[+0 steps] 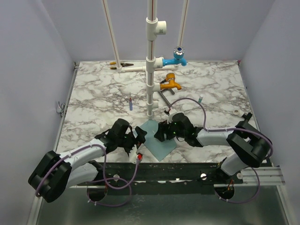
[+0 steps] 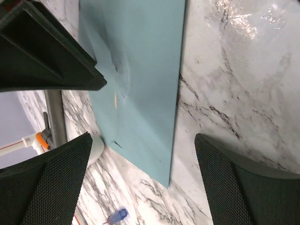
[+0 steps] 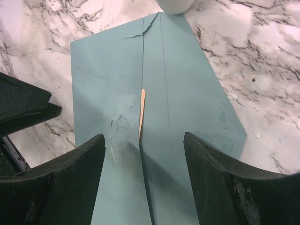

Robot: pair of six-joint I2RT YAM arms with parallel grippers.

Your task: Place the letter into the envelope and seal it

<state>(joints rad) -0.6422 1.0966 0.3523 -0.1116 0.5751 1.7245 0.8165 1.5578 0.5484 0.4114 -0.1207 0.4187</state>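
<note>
The letter (image 3: 142, 115) shows only as a thin tan sliver in the flap seam of the envelope (image 3: 187, 108); the rest of it is hidden inside. That seam runs straight ahead from between the fingers (image 3: 70, 183) of the right pincer (image 3: 144, 138). The fingers stand apart and released, one on each side of the seam, low over the teal paper and grasping nothing. I cannot tell whether they touch the paper. Just on the left-finger side of the seam the paper is dimpled and creased. At the far end, ahead of the pincer, there is a small tear near the round base of a white pipe stand (image 3: 173, 4).

The envelope lies flat on the marble tabletop (image 3: 262, 70), between the two pincers. The left pincer (image 2: 143, 140) is spread wide and released too, with nothing between its fingers (image 2: 243, 183). From its view the envelope stretches ahead and toward its left finger, with one long edge running away between the fingers, while its right finger hangs over bare marble. The tan sliver faces it a little ahead.

Beyond the pincers, up the pipe stand, sit an orange tap (image 1: 168, 84) and a blue tap (image 1: 178, 56). A small blue pen-like item (image 1: 131, 103) lies ahead of the left pincer, well apart from it
</note>
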